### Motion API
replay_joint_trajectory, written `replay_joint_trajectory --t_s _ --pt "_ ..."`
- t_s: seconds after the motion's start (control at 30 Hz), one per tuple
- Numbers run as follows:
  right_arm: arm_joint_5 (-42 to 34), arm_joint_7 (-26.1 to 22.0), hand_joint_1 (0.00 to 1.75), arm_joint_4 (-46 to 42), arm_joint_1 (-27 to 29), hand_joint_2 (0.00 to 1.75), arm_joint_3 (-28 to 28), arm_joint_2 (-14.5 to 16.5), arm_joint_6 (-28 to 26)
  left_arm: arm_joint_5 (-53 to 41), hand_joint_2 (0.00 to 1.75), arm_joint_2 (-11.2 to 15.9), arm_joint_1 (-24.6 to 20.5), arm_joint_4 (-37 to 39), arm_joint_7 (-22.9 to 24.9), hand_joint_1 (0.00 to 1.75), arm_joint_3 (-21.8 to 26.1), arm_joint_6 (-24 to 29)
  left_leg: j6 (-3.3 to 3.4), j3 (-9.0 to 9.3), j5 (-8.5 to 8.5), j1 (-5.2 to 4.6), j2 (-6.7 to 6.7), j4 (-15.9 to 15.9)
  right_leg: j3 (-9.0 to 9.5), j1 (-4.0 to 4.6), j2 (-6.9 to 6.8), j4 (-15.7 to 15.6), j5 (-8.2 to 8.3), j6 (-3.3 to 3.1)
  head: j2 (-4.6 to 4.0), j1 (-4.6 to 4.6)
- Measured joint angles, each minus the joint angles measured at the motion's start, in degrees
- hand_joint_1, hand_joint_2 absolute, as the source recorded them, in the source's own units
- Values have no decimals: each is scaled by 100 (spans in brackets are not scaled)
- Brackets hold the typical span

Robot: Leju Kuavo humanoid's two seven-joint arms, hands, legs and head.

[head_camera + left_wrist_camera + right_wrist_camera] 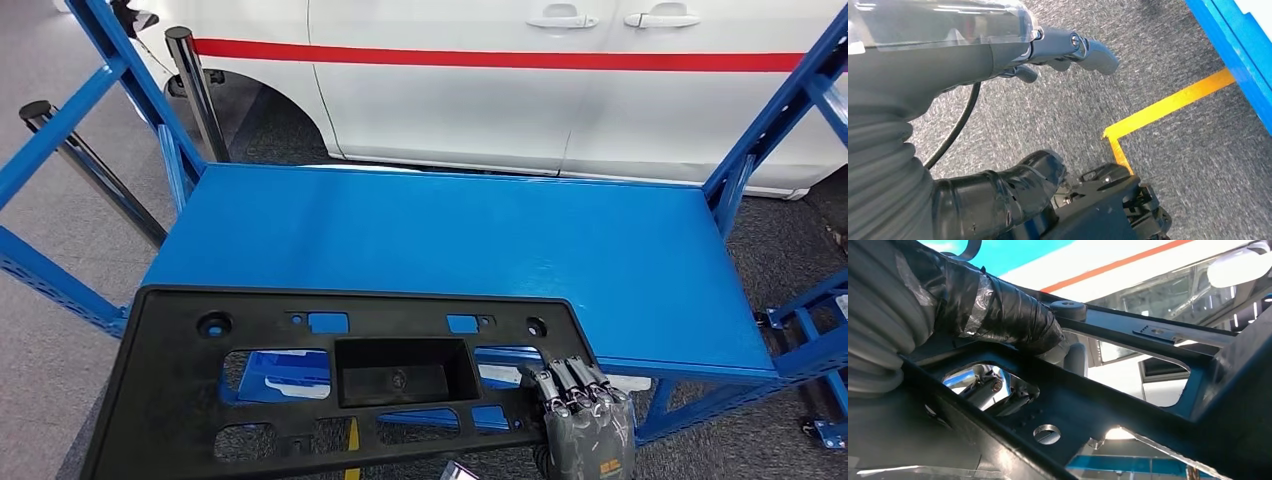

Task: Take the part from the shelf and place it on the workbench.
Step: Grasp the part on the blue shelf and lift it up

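Black plastic part held flat before your blue workbench.
You see a wide, flat panel with a rectangular recess at its centre, several cut-outs and round holes, its far edge overlapping the workbench's near edge.

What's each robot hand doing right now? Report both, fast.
Left robot hand: holds nothing, fully open.
Right robot hand: grips the lower right edge of the black part, held in front of the blue workbench.
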Motion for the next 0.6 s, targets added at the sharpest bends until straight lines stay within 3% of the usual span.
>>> replay_joint_trajectory --t_s 0.07,0.13,0.17,0.2,0.23,0.3,0.37,0.47,0.5,0.53,0.6 --pt "0 4 175 0 -8 175 10 -2 0 0 175 1 -1 0 1 0 4 4 -60 -173 -439 27 -2 467 -111 -8 -21 -16 97 -67 0 -7" --pt "0 7 175 0 -6 175 16 -4 0 0 175 0 5 0 2 0 4 6 -101 -336 -904 48 1 1145 -240 6 -36 -12 187 -88 0 -10" --pt "-1 9 175 1 -5 175 17 -5 0 0 175 0 6 0 2 0 4 7 -108 -328 -1003 52 1 1331 -304 13 -43 -10 234 -87 0 -9" --pt "-2 11 175 1 -5 175 17 -6 0 0 175 1 6 0 2 0 4 7 -106 -217 -994 53 1 1306 -362 16 -48 -9 280 -83 0 -10" --pt "-4 13 175 2 -5 175 18 -7 0 0 175 1 5 0 2 0 5 8 -99 8 -895 53 1 1057 -414 18 -50 -8 326 -76 0 -10" --pt "-7 13 175 1 -4 175 19 -7 0 0 175 2 -12 -1 1 0 7 14 -66 623 -656 49 -2 179 -491 20 -47 -8 415 -45 0 -11" --pt "-12 10 175 -2 -3 175 19 -7 0 0 175 2 -33 -1 -2 0 10 28 -20 945 -537 21 -8 -380 -525 22 -48 -21 505 20 0 -9" --pt "-15 -4 175 -7 0 175 19 -7 0 0 175 1 -28 0 -3 0 24 43 62 900 -420 4 5 -443 -534 16 -44 -56 611 125 0 -5" --pt "-15 -10 175 -8 5 175 19 -8 0 0 175 0 -26 0 -3 0 30 44 100 866 -352 13 21 -464 -561 18 -36 -8 531 147 0 -1" --pt "-15 -14 175 -9 9 175 19 -8 0 0 175 -1 -27 0 -2 0 36 46 147 820 -278 23 40 -487 -612 21 -25 130 346 164 0 2" --pt "-15 -18 175 -9 15 175 18 -9 0 -1 175 -3 -35 0 -2 0 40 49 213 678 -149 14 64 -491 -767 28 -15 717 -249 173 0 7"
